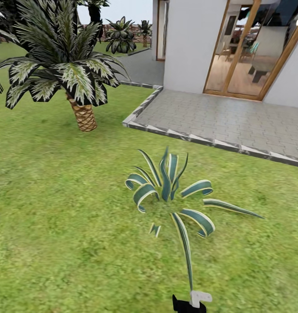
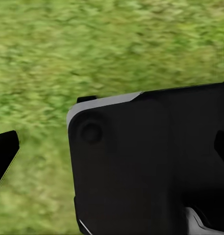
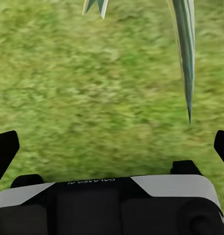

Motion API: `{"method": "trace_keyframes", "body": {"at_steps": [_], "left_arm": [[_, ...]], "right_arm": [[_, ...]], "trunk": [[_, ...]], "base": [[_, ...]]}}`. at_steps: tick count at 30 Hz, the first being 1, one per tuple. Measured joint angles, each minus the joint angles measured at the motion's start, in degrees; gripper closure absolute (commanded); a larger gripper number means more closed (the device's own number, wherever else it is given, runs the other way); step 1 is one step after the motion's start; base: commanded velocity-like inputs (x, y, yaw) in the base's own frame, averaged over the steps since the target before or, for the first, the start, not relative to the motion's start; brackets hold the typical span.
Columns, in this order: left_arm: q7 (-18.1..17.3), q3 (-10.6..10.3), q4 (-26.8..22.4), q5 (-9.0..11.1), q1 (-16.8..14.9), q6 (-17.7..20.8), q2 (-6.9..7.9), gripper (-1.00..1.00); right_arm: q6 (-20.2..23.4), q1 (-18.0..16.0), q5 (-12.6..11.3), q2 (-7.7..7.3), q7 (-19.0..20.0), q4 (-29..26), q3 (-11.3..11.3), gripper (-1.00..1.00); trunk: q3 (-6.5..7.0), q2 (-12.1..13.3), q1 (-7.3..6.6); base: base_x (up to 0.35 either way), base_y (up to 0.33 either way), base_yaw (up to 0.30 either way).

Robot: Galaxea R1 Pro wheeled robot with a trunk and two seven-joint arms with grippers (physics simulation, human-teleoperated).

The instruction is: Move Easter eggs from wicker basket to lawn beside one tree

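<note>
The lawn (image 1: 57,195) spreads across the head view as mottled green grass. The three Easter eggs, the wicker basket and the thin-trunked tree are out of view. My left gripper (image 2: 116,156) is open over grass, its black fingertips (image 2: 5,154) far apart with nothing held; a black part of my own body (image 2: 151,161) sits between them and the ground. My right gripper (image 3: 116,152) is also open above the lawn (image 3: 92,98), fingertips (image 3: 4,154) wide apart and empty.
A spiky striped plant (image 1: 168,187) stands just ahead, one leaf (image 3: 185,49) reaching near my right gripper. A short palm with a scaly brown trunk (image 1: 84,115) is at the left. Grey paving (image 1: 218,117), its stone kerb (image 1: 144,108) and the white house (image 1: 188,43) lie behind right.
</note>
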Motion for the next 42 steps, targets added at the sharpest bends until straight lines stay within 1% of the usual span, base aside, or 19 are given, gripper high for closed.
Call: {"method": "trace_keyframes", "body": {"at_steps": [42], "left_arm": [[0.0,0.0,0.0,0.0,0.0,0.0,-0.02,-1.0]], "right_arm": [[0.0,0.0,0.0,0.0,0.0,0.0,0.0,-1.0]], "trunk": [[0.0,0.0,0.0]], "base": [[0.0,0.272,0.0]]}}
